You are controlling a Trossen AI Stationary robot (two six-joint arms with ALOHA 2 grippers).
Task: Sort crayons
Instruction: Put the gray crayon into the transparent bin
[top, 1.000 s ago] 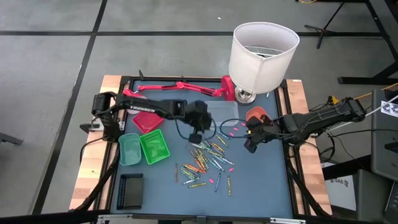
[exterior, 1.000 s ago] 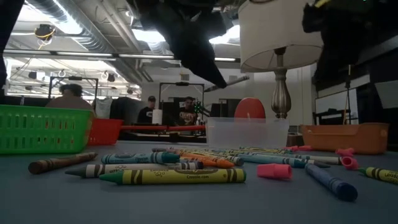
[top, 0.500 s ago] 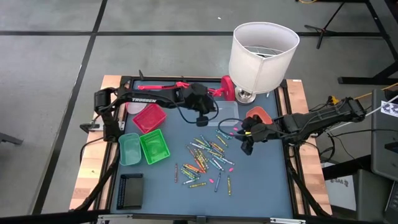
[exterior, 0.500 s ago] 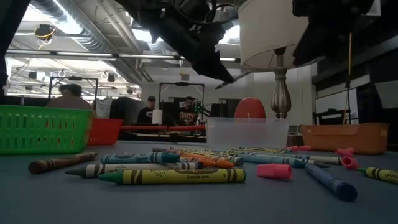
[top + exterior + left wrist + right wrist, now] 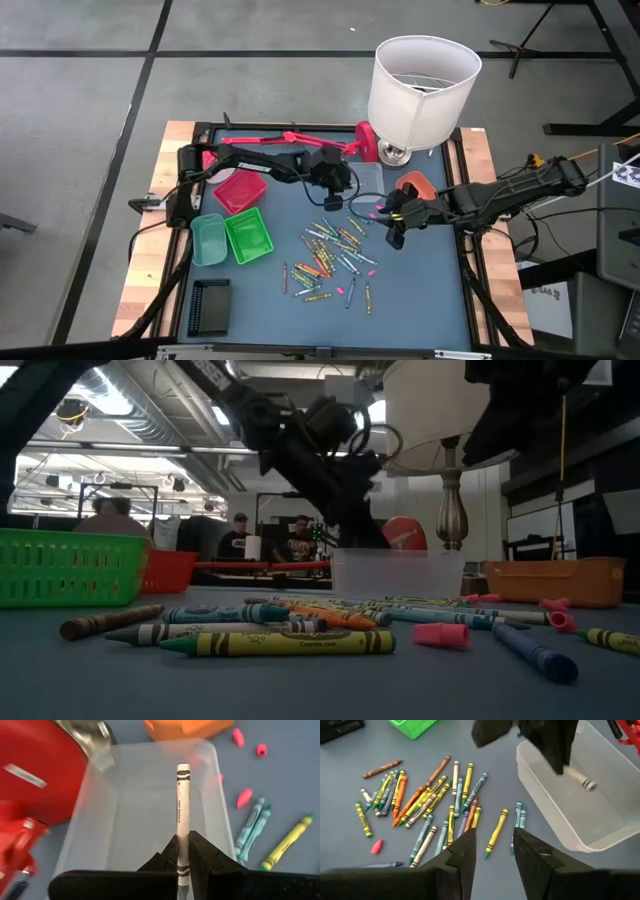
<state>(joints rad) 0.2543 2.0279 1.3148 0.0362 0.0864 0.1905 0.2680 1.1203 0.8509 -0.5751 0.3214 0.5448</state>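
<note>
Many crayons (image 5: 330, 255) lie loose in a heap on the blue table, seen close in the low view (image 5: 280, 628) and under my right gripper (image 5: 420, 800). My left gripper (image 5: 350, 190) is shut on a grey crayon (image 5: 182, 805) and hangs over a clear plastic tray (image 5: 150, 805) at the far middle of the table (image 5: 575, 810). My right gripper (image 5: 492, 855) stands open above the table just right of the heap (image 5: 395, 232), with nothing between its fingers. My left gripper pinches the grey crayon's pointed end (image 5: 182, 862) between its two fingers. The crayon runs on along the fingers and sticks far out past their tips. The fingers slant down from the table's left. The crayon's free end (image 5: 586, 783) points down into the clear tray, clear of the table.
A lamp with a white shade (image 5: 422, 85) stands at the far right, with an orange tray (image 5: 412, 184) in front of it. A red tray (image 5: 240, 188) and two green trays (image 5: 232, 238) sit at the left. Small pink bits (image 5: 442, 634) lie among the crayons.
My left gripper has carried the grey crayon from above the heap toward the table's far side and then down, so it now hangs just over the clear tray. It has stayed shut on the crayon.
</note>
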